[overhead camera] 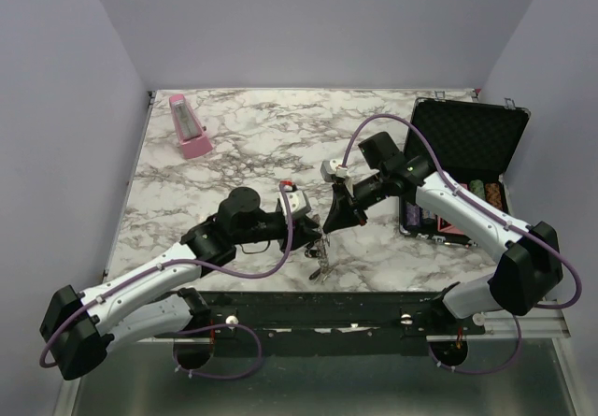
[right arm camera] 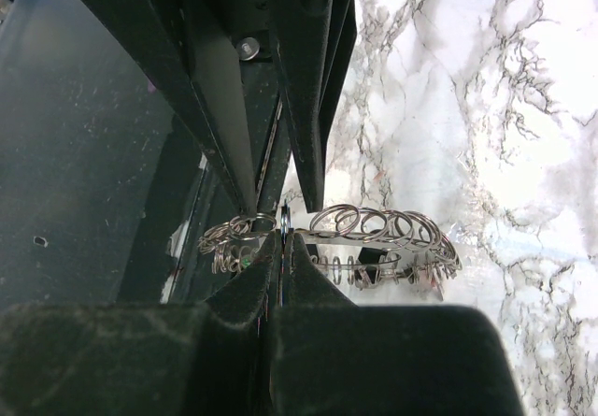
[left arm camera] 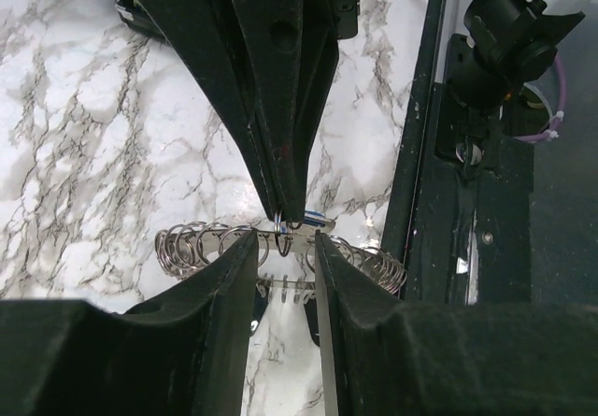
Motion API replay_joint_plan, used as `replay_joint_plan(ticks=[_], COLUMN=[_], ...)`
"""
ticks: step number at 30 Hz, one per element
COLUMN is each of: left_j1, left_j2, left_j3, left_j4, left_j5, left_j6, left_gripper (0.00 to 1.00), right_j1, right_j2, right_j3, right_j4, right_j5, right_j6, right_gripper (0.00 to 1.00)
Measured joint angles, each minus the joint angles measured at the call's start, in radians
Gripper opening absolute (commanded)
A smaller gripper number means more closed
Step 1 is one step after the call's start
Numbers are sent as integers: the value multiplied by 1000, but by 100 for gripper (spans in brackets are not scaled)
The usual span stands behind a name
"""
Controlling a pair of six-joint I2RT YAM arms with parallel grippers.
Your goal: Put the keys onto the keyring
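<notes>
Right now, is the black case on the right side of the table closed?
No, the black case is open, with its foam-lined lid raised.

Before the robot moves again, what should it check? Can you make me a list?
1. Right gripper shut: ok, its tips are pressed together right at the toothed grey metal keyring.
2. What the right gripper is pinching: cannot tell, only something thin and silvery shows.
3. Left gripper lined up on that thin silvery thing: ok, its fingers stand on either side of it.
4. Left gripper really holding the keyring: cannot tell.
5. A key ready to go on: cannot tell, only a small blue bit shows beside the right gripper's tip.
</notes>
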Motion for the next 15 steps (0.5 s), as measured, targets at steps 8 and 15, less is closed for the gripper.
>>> replay_joint_plan(ticks=[8,15], left_j1=[0,0], left_j2=[3,10], left_j3=[0,1], left_j4=[6,6], left_j5=[0,0], left_j6=[-5,-7], left_gripper=[27,0], right_j1=[0,0], right_j2=[0,0], right_j3=[0,0], right_j4=[0,0], right_j5=[0,-1], right_j6=[0,0], right_gripper=[3,3])
